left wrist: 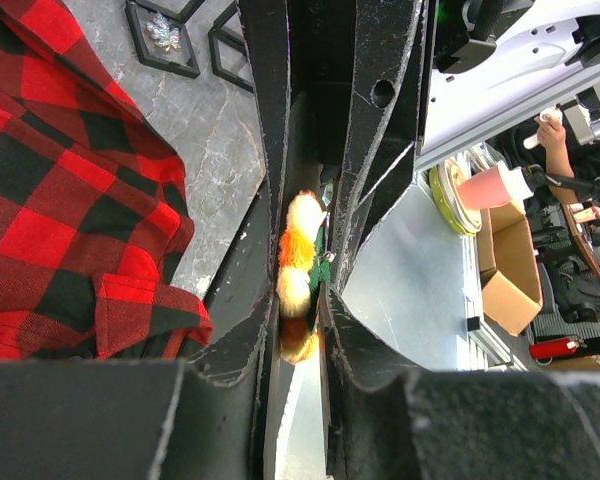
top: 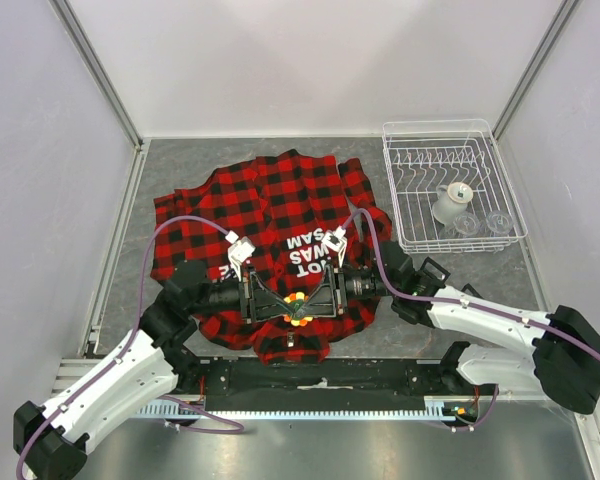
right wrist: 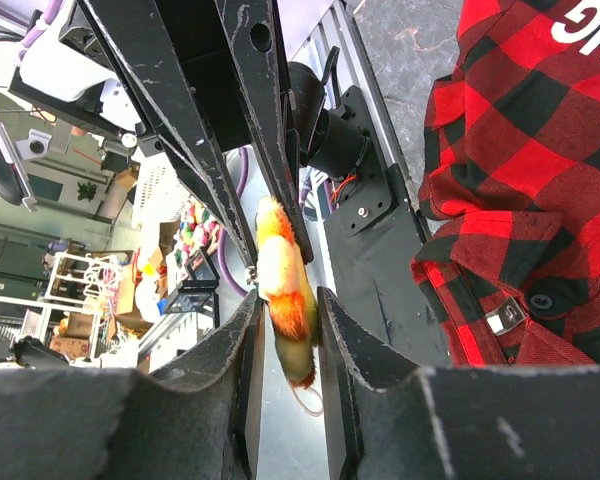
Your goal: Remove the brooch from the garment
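Observation:
The red-and-black plaid garment (top: 270,205) lies flat on the grey table, with its white lettering near the middle. It also shows in the left wrist view (left wrist: 50,200) and the right wrist view (right wrist: 540,150). The small yellow-orange brooch (top: 298,309) sits between both grippers over the garment's near hem. My left gripper (top: 287,305) comes in from the left and my right gripper (top: 310,304) from the right, fingertips meeting. In the left wrist view the brooch (left wrist: 298,270) is pinched between my fingers (left wrist: 230,380). In the right wrist view the brooch (right wrist: 283,290) is pinched too, with no fabric on it.
A white wire dish rack (top: 400,190) stands at the back right and holds a white jug (top: 450,203) and clear glasses. A black rail (top: 320,378) runs along the table's near edge. Grey walls close in the left, right and back sides.

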Robot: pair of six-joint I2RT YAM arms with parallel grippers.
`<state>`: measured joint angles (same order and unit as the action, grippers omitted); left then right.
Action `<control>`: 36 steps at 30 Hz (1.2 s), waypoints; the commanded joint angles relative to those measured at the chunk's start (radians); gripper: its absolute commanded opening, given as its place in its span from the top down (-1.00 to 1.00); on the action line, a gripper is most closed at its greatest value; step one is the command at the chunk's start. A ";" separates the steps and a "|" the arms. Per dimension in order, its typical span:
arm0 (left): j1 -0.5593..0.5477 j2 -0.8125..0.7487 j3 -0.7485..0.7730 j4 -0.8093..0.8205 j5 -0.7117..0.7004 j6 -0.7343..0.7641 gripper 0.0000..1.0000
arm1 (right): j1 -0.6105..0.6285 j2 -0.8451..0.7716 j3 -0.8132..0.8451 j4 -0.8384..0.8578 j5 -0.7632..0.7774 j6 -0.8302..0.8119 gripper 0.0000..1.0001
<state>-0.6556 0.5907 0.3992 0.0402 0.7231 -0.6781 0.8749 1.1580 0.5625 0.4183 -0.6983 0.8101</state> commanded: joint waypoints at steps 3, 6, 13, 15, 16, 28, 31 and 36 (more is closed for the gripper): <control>-0.015 0.001 0.003 0.069 0.104 -0.041 0.78 | -0.013 0.020 0.007 0.111 0.140 0.020 0.46; -0.015 0.004 0.004 0.078 0.113 -0.049 0.78 | -0.013 0.028 0.007 0.117 0.145 0.023 0.80; -0.013 -0.037 0.018 0.021 0.065 -0.061 0.22 | -0.014 0.002 -0.021 0.117 0.149 -0.018 1.00; -0.013 -0.054 0.018 0.000 0.050 -0.057 0.08 | -0.014 -0.007 -0.029 0.117 0.152 -0.028 1.00; -0.013 -0.067 0.020 -0.005 0.049 -0.057 0.05 | -0.014 -0.012 -0.032 0.123 0.151 -0.029 1.00; -0.013 -0.048 0.006 0.020 0.053 -0.057 0.41 | -0.014 -0.004 -0.058 0.234 0.086 0.001 1.00; -0.013 -0.049 0.000 0.036 0.058 -0.058 0.56 | -0.014 0.006 -0.059 0.247 0.085 0.004 1.00; -0.012 -0.060 0.006 0.027 0.058 -0.057 0.36 | -0.014 0.019 -0.058 0.235 0.086 -0.003 1.00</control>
<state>-0.6521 0.5465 0.3981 0.0303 0.6910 -0.7044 0.8734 1.1587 0.4995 0.5945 -0.6830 0.8181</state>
